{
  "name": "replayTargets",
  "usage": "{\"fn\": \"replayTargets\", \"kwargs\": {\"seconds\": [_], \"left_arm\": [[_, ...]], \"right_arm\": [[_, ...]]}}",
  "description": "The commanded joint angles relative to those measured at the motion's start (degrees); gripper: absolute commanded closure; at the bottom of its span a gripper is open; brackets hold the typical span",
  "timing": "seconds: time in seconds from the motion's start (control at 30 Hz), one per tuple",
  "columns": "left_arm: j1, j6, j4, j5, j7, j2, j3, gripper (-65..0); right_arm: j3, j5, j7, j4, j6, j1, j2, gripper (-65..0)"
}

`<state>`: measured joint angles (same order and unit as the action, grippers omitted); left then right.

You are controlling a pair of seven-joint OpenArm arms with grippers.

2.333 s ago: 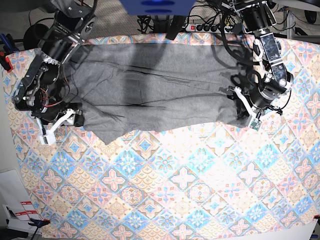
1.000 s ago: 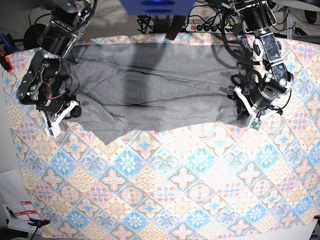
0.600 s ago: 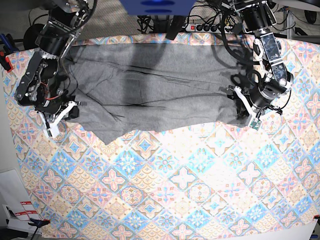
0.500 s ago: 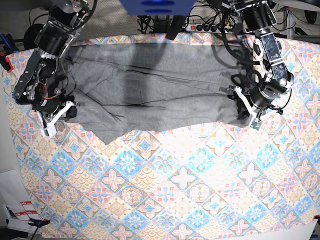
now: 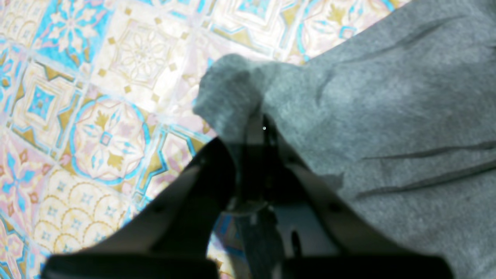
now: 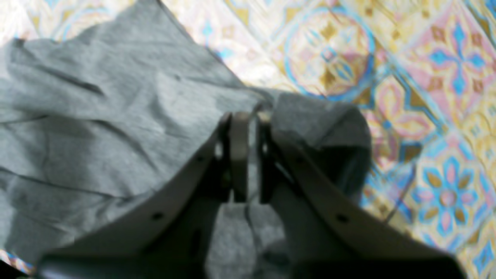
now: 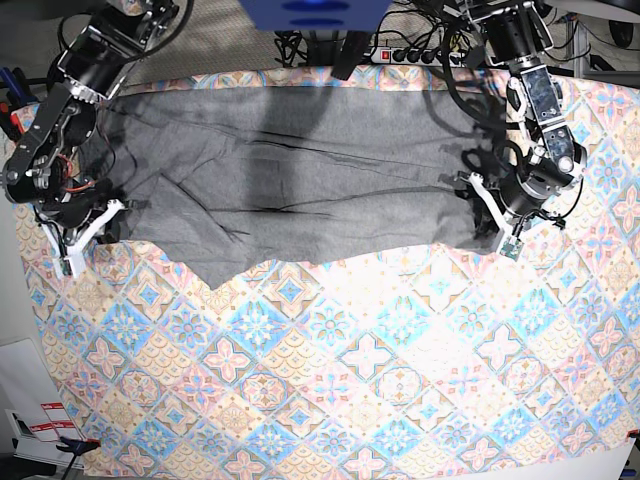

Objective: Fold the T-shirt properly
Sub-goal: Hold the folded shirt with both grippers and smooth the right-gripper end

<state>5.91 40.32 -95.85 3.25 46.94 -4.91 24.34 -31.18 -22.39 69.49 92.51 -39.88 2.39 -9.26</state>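
Note:
The grey T-shirt point(image 7: 300, 180) lies spread wide along the far side of the table, with its lower hem ragged and a flap pointing down near the left. My right gripper point(image 7: 105, 222) holds its near left corner. In the right wrist view the right gripper point(image 6: 248, 116) is shut on a bunched fold of the T-shirt point(image 6: 97, 116). My left gripper point(image 7: 487, 226) pinches the near right corner. In the left wrist view the left gripper point(image 5: 257, 121) is shut on a raised fold of the T-shirt point(image 5: 387, 97).
The colourful tile-patterned cloth point(image 7: 380, 370) covers the table in front of the shirt. A power strip point(image 7: 410, 55) and cables lie behind the far edge. Papers point(image 7: 40, 425) rest off the near left corner, and a red clamp point(image 7: 10, 122) sits at the left edge.
My right arm has drawn its corner of the T-shirt outward to the left in the base view, stretching the shirt wider. The left arm has not moved.

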Motion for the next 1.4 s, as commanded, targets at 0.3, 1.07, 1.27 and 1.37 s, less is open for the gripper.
{"fn": "replayTargets", "kwargs": {"seconds": [0.3,1.07,1.27,1.37], "left_arm": [[-0.51,-0.32,-1.16,-0.48,-1.0,-0.5,0.23,0.0],[-0.51,-0.32,-1.25,-0.48,-1.0,-0.68,0.32,0.0],[-0.51,-0.32,-1.25,-0.48,-1.0,-1.29,0.32,0.0],[-0.68,-0.32,-1.25,-0.48,-1.0,-1.29,0.32,0.0]], "right_arm": [[0.01,-0.68,-5.19,-12.03,-0.12,3.19,-0.81,-29.8],[3.62,-0.77,-14.33,-19.67,-0.12,3.45,-0.9,-30.3],[3.62,-0.77,-14.42,-19.76,-0.12,3.45,-0.9,-29.8],[3.79,-0.77,-14.33,-19.76,-0.12,3.45,-0.9,-24.2]]}}
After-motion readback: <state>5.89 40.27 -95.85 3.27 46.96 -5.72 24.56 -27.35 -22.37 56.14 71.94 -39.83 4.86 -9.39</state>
